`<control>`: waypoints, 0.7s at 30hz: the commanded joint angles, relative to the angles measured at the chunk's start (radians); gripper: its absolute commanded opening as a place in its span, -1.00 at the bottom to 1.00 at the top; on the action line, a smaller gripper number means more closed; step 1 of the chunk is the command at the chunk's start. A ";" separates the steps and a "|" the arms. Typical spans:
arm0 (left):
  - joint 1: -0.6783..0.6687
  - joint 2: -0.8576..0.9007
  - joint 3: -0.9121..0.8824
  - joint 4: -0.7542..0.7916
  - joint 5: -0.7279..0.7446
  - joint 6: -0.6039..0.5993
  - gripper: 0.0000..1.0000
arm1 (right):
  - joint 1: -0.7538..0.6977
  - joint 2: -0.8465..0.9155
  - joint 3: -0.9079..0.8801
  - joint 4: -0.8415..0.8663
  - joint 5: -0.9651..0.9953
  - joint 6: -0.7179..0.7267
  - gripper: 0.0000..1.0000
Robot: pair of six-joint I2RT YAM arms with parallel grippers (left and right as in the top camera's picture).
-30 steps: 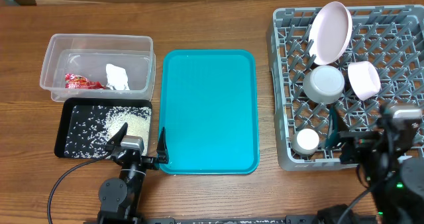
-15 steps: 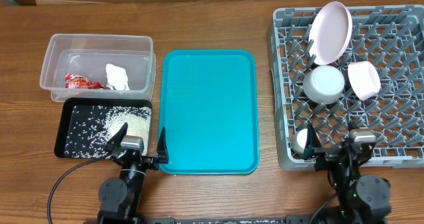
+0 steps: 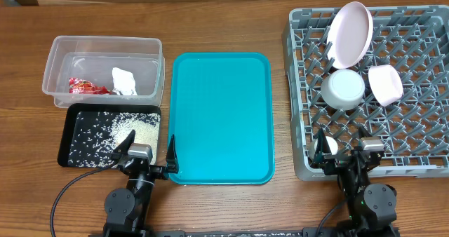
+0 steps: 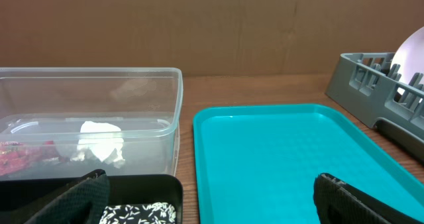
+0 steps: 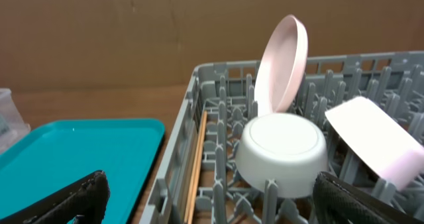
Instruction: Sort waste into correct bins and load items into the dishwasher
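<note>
Lying along the rack's (image 5: 218, 70) left wall, chopsticks (image 5: 196, 164) point away; both grippers (image 4: 212, 179) (image 5: 211, 177) gape empty.

Your wooden table (image 3: 224, 26) carries clear tub (image 3: 105, 42) and black tray (image 3: 66, 137) left, teal tray (image 3: 221, 118) centre, grey dish rack (image 3: 421, 125) right

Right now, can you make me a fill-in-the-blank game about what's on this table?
The snack wrapper beside the tissue is coloured ____.
The rice grains lie in the ____ tray.
The left gripper and right gripper are both ____.
Missing words: red, black, open.
</note>
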 commanded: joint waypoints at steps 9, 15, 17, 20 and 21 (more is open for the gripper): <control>0.007 -0.009 -0.005 0.000 0.000 -0.007 1.00 | -0.004 -0.012 -0.102 0.184 0.002 -0.003 1.00; 0.007 -0.009 -0.004 0.000 0.000 -0.007 1.00 | -0.004 -0.012 -0.102 0.183 0.002 -0.003 1.00; 0.007 -0.009 -0.005 0.000 0.000 -0.007 1.00 | -0.004 -0.012 -0.102 0.183 0.002 -0.003 1.00; 0.007 -0.009 -0.004 0.000 0.000 -0.007 1.00 | -0.004 -0.012 -0.102 0.181 0.002 -0.003 1.00; 0.007 -0.009 -0.005 0.000 0.000 -0.007 1.00 | -0.004 -0.012 -0.102 0.181 0.002 -0.003 1.00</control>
